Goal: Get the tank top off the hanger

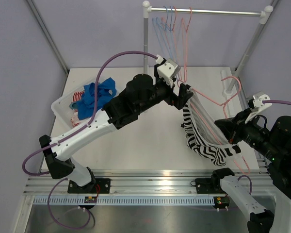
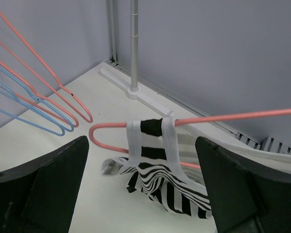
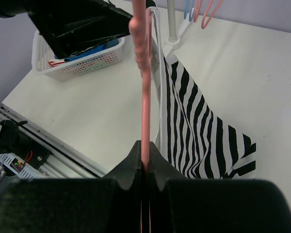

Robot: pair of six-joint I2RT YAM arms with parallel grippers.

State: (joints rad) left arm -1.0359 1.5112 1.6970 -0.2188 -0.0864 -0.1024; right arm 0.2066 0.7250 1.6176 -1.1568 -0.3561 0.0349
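A black-and-white zebra-striped tank top (image 1: pixel 203 138) hangs by its white straps on a pink wire hanger (image 1: pixel 211 99), its lower part hanging above the table. My right gripper (image 1: pixel 229 130) is shut on the hanger; in the right wrist view the pink wire (image 3: pixel 146 97) runs up from the closed gripper (image 3: pixel 146 154), with the top (image 3: pixel 194 126) to its right. My left gripper (image 1: pixel 184 94) is open at the hanger's far end. In the left wrist view the gripper (image 2: pixel 141 145) frames the straps (image 2: pixel 150 133) looped over the hanger (image 2: pixel 233 116), touching neither.
A white basket (image 1: pixel 63 104) with blue and red-striped clothes stands at the left; it also shows in the right wrist view (image 3: pixel 72 63). A clothes rack (image 1: pixel 203 10) with several blue and pink hangers (image 1: pixel 172 22) stands at the back; its pole (image 2: pixel 134 43) is near the left gripper.
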